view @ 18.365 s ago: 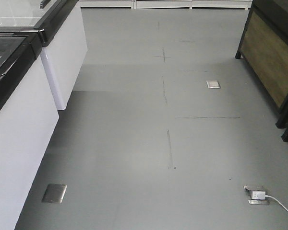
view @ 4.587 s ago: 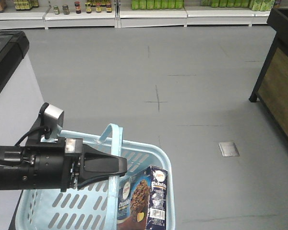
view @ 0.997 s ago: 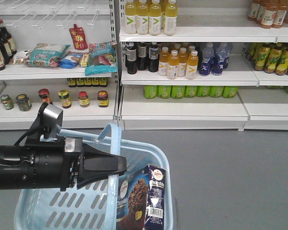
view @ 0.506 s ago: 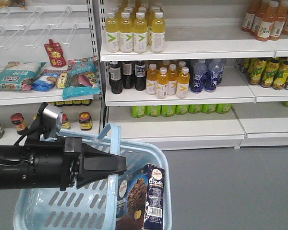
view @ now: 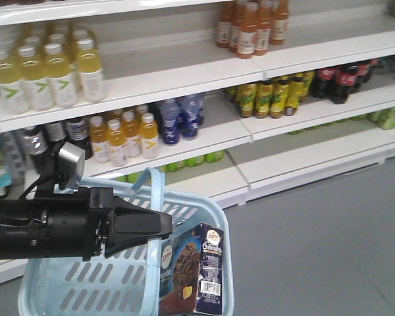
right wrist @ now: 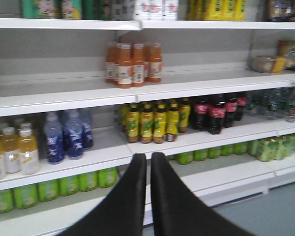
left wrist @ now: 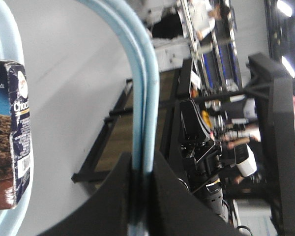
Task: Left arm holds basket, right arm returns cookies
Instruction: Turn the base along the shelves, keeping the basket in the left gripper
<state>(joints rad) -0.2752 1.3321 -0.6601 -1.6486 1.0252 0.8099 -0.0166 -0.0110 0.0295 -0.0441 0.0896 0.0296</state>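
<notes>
Dark navy cookies carton (view: 199, 270) still stands in the light blue slotted basket (view: 85, 283), handle pinched by left gripper (view: 167, 226), right gripper (right wrist: 148, 163) pressed together and empty; view swings from snacks to white drinks shelves (view: 296, 158), so return hasn't started.

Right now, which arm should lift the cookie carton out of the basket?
Right. The left gripper is shut on the hoop handle of the basket. The right gripper is empty, facing the drink shelves, free for the cookie carton.
</notes>
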